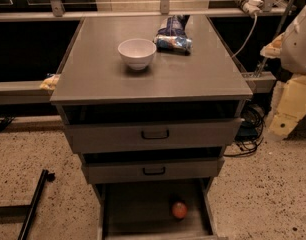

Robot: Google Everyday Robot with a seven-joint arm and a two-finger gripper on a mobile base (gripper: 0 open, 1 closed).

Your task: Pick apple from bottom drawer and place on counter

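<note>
An apple (179, 210) sits in the open bottom drawer (138, 211). The claw (289, 109), far right, wide open, risks clipping the upper drawers (153, 134) when reaching in.

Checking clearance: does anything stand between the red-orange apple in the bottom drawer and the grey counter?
Yes: two shallower grey drawers with black handles, partly out, sit between the round red-orange apple and the counter. The gripper is at the right edge.
</note>
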